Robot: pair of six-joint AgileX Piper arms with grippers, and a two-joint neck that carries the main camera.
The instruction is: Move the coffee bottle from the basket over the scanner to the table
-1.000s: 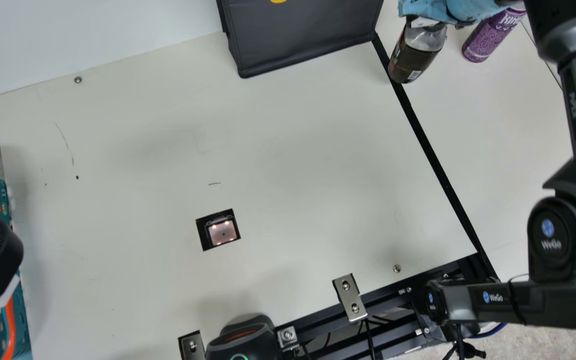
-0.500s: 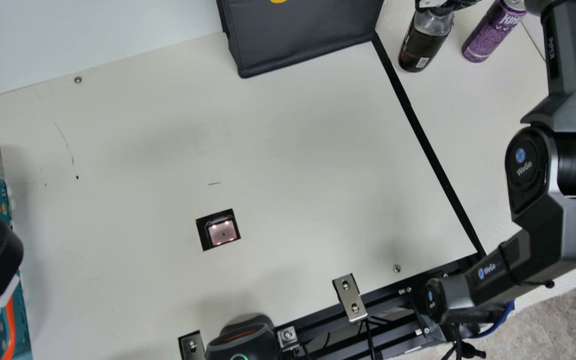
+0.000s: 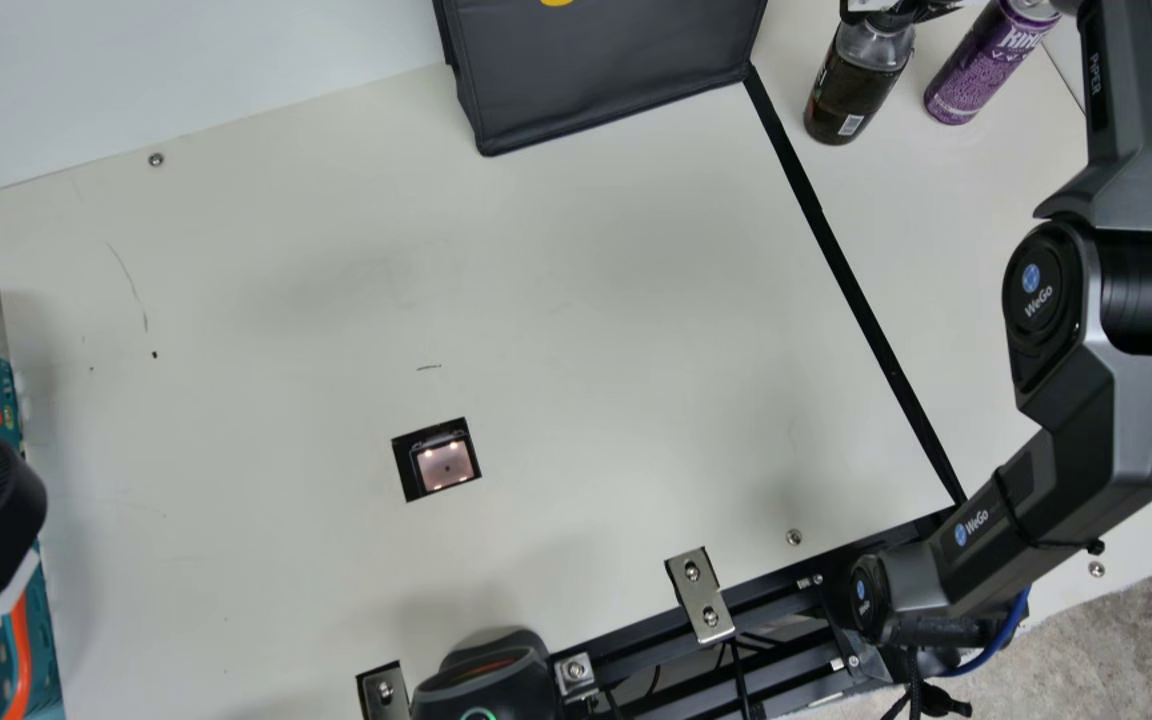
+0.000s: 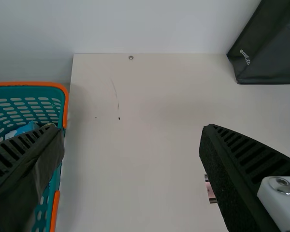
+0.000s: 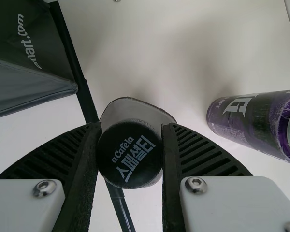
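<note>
Blue packet (image 4: 26, 128) in teal basket (image 4: 31, 84); coffee bottle (image 3: 851, 92) outside, in right jaws (image 3: 898, 10).

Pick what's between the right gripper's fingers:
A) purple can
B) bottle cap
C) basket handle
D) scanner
B: the right wrist view shows the black bottle cap with one finger of the right gripper on either side of it, while the purple can is off to the side, apart from both fingers.
</note>
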